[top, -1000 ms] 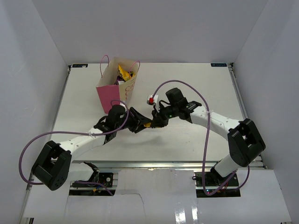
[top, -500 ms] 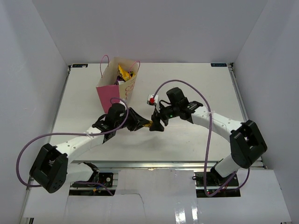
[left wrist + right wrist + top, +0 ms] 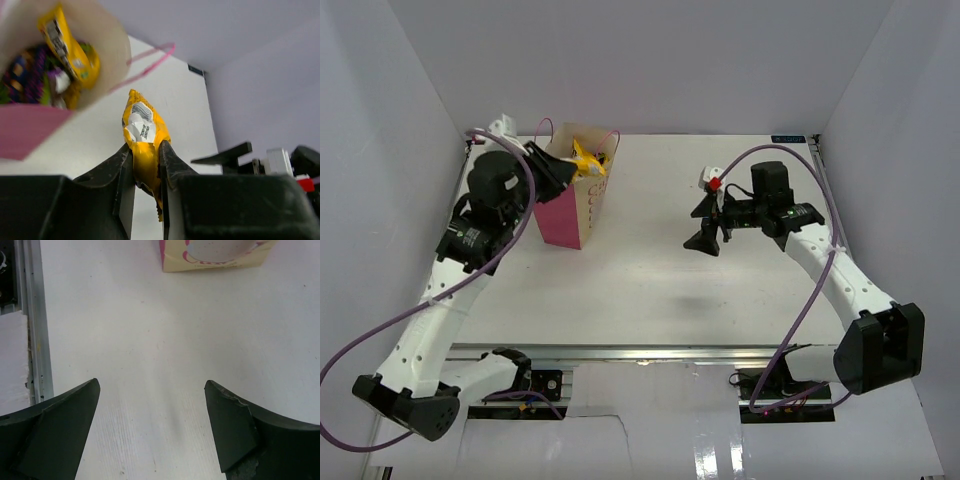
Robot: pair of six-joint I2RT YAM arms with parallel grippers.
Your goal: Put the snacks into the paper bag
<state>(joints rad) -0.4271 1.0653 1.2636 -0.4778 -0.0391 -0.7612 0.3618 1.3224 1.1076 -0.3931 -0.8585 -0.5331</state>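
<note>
The pink paper bag [image 3: 563,212] stands upright at the back left, its cream side [image 3: 215,254] facing the right arm. Inside its mouth lie a yellow candy packet [image 3: 65,47] and purple snacks [image 3: 30,80]. My left gripper [image 3: 557,168] is raised at the bag's top rim, shut on another yellow candy packet [image 3: 145,132], which sticks out past the fingertips beside the opening [image 3: 586,160]. A pink loop handle [image 3: 150,59] hangs just behind that packet. My right gripper [image 3: 704,225] hovers over the table's middle right, open and holding nothing [image 3: 150,390].
White walls close in the table on three sides. A metal rail [image 3: 32,330] runs along the near edge. The right gripper's dark fingers [image 3: 225,156] show to the right in the left wrist view. Bare white tabletop [image 3: 650,280] lies between the arms.
The right gripper let go of the yellow packet and drew back to the right. The left arm, shut on the packet, rose from the table's middle to the bag's mouth.
</note>
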